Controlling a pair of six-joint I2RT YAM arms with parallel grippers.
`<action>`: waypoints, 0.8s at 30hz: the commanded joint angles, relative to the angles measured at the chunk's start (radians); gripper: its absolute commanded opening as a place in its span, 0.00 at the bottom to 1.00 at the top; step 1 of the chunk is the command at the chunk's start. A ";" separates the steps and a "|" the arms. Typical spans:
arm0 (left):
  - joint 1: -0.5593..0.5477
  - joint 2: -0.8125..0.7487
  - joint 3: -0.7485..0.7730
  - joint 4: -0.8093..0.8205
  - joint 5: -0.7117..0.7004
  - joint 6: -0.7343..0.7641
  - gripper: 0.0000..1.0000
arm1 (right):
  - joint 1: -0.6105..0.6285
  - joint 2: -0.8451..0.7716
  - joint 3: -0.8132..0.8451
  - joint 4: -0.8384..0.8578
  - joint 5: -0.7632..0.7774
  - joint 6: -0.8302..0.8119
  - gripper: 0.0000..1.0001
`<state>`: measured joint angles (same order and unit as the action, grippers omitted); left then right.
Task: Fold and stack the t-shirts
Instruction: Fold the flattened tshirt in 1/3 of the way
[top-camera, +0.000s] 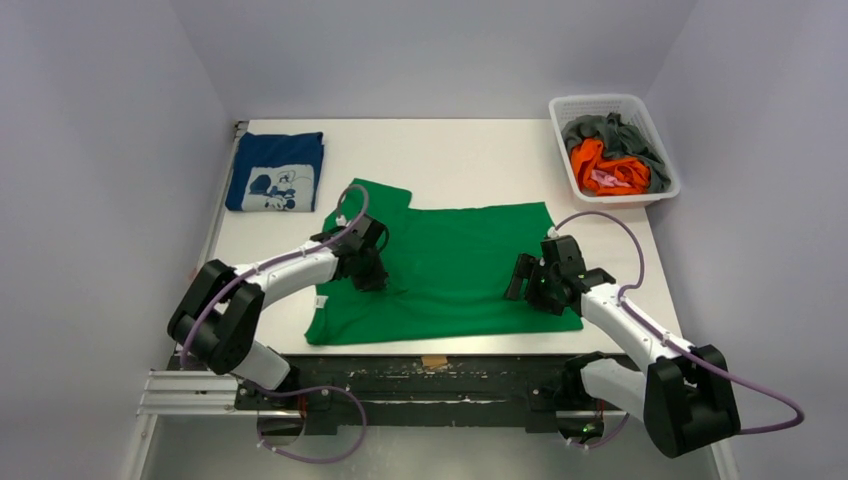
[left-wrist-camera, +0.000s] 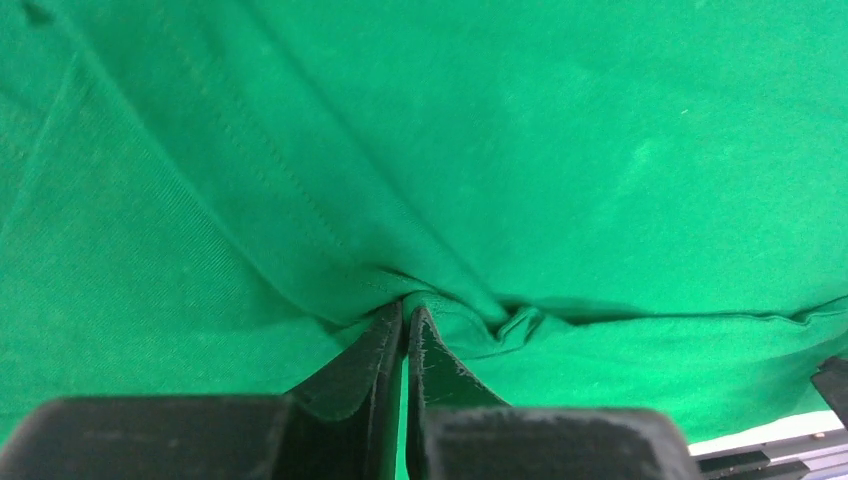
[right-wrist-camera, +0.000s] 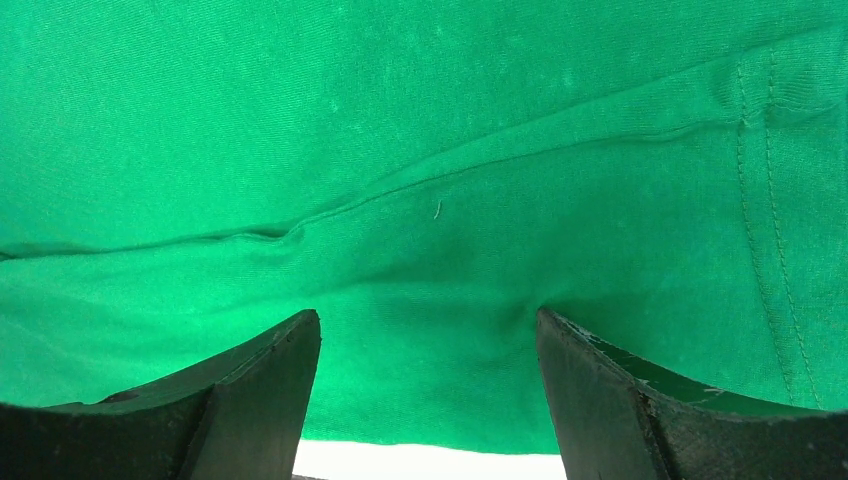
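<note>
The green t-shirt lies spread on the white table. My left gripper sits on its left part and is shut on a pinched fold of the green cloth. My right gripper is open with its fingertips pressed down on the shirt's right part near the hem. A folded navy t-shirt with a white cartoon print lies at the far left. Orange and grey shirts sit in the basket.
A white plastic basket stands at the far right corner. The table's near edge runs just below the green shirt's hem, with the arm rail under it. Walls close the left, back and right sides.
</note>
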<state>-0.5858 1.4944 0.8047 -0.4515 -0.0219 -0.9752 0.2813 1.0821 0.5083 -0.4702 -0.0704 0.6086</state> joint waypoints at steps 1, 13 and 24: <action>-0.009 0.039 0.104 0.019 -0.036 0.043 0.00 | -0.001 0.007 0.029 0.021 0.015 -0.019 0.77; -0.019 0.253 0.400 -0.070 0.007 0.255 0.00 | -0.002 0.015 0.045 0.004 0.062 -0.021 0.77; -0.035 0.102 0.414 -0.161 -0.069 0.322 0.77 | -0.002 0.002 0.042 -0.003 0.069 -0.016 0.77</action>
<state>-0.6170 1.7370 1.2625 -0.5755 -0.0372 -0.6853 0.2813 1.0935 0.5179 -0.4709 -0.0349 0.6018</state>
